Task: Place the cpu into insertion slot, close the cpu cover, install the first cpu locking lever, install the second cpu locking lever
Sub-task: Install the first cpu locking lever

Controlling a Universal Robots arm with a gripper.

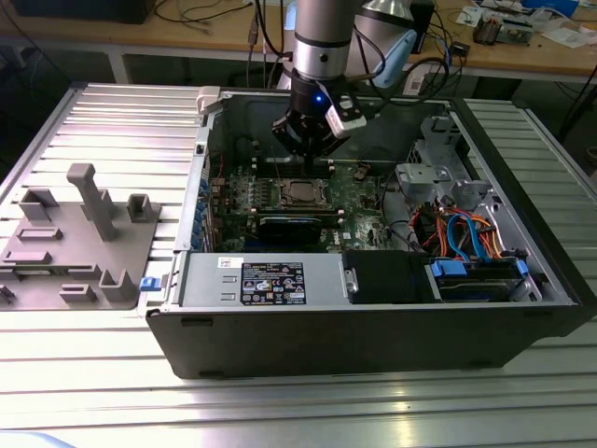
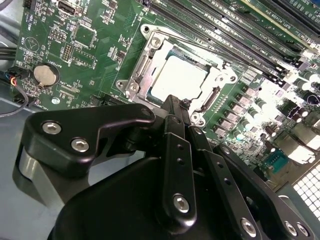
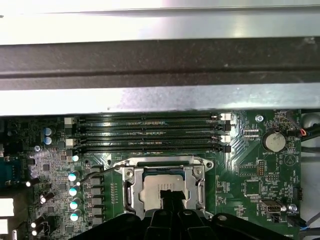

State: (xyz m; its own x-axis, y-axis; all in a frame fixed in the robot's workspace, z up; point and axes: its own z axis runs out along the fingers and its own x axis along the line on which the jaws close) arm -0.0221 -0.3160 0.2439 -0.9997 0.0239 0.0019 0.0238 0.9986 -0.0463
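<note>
The cpu (image 1: pixel 304 192) (image 2: pixel 177 77) (image 3: pixel 155 186) lies flat in the insertion slot (image 2: pixel 131 87) on the green board, silver top up. The cpu cover (image 2: pixel 215 75) (image 3: pixel 165 165) lies down around it as a silvery frame. A thin wire lever (image 2: pixel 190 45) (image 3: pixel 92 174) runs along the socket's memory-slot side. My gripper (image 1: pixel 306 154) (image 2: pixel 172 102) (image 3: pixel 170 194) hangs just above the socket's edge, the black fingers (image 2: pixel 175 150) meeting at the tips, nothing seen between them.
Long memory slots (image 3: pixel 150 132) (image 2: pixel 225 30) run beside the socket. A coin battery (image 2: pixel 45 75) (image 3: pixel 274 141) sits on the board. The case wall (image 3: pixel 160 65) stands close behind. Power supply (image 1: pixel 270 280) and cables (image 1: pixel 466 233) fill the case front. A grey fixture (image 1: pixel 75 243) lies at the exterior view's left.
</note>
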